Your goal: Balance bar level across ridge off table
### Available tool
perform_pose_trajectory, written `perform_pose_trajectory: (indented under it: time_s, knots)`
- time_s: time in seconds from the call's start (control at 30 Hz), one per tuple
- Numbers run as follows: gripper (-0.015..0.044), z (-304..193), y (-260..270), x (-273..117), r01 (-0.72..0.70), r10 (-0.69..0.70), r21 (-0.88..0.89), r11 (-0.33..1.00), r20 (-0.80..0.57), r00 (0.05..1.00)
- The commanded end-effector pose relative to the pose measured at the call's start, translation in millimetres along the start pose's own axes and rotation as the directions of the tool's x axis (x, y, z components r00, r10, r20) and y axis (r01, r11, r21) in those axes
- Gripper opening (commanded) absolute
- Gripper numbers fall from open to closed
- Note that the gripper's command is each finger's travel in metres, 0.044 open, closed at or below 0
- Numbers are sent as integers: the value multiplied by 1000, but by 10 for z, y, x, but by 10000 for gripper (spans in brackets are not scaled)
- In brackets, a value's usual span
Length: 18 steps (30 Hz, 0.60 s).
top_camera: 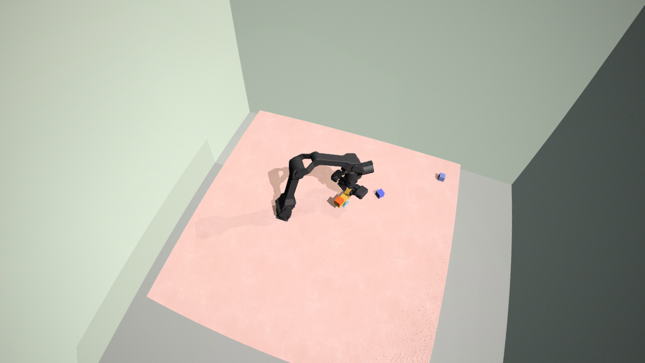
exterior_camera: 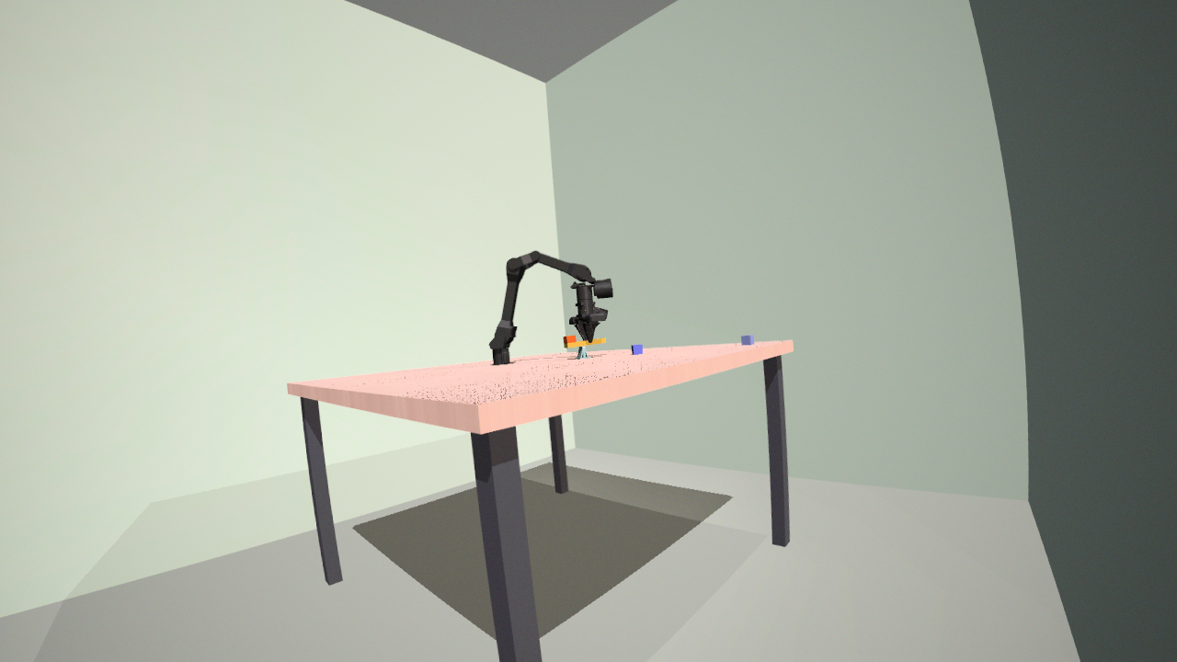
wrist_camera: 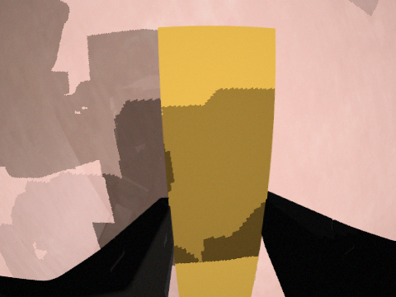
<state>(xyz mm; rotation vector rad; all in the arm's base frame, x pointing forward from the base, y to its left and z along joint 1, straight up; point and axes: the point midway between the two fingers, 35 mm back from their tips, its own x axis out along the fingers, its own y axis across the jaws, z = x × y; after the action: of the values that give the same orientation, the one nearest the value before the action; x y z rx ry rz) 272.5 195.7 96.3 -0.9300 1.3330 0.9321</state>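
Above 1 ridge [top_camera: 345,203] [exterior_camera: 582,353]: 1 bar [top_camera: 344,196] [exterior_camera: 596,340] [wrist_camera: 216,144] (w/ 1 orange blk [top_camera: 339,201] [exterior_camera: 569,339]).

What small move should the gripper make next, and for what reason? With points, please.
Probably lower very slightly, keeping the grip: the gripper [top_camera: 347,191] [exterior_camera: 588,340] [wrist_camera: 214,206] holds the yellow bar [top_camera: 344,196] [exterior_camera: 596,341] [wrist_camera: 216,66] just over the ridge [top_camera: 345,203] [exterior_camera: 582,353], and contact is not certain from these views.

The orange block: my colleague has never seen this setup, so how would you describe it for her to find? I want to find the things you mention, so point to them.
On the pink table [top_camera: 315,280] [exterior_camera: 394,393], find the black arm's gripper [top_camera: 348,191] [exterior_camera: 588,339]. It grips a yellow bar [top_camera: 345,196] [exterior_camera: 598,340] [wrist_camera: 216,144]; the orange block [top_camera: 339,201] [exterior_camera: 569,338] sits on one end. The other two blocks [top_camera: 380,193] [exterior_camera: 636,349] are blue.
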Motion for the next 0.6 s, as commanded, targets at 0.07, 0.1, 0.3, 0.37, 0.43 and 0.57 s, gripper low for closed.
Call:
perform_pose_trajectory:
  time_s: [0.07,0.1,0.3,0.37,0.43,0.57]
  knots:
    - [0,3,-3,8,1,-1,2,1000,1,1000]
    - [0,3,-4,9,1,-1,2,1000,1,1000]
    - [0,2,-3,15,1,-1,2,1000,1,1000]
    - [0,2,-3,16,1,-1,2,1000,1,1000]
    - [0,2,-4,18,1,-1,2,1000,1,1000]
    - [0,2,-3,22,1,-1,2,1000,1,1000]
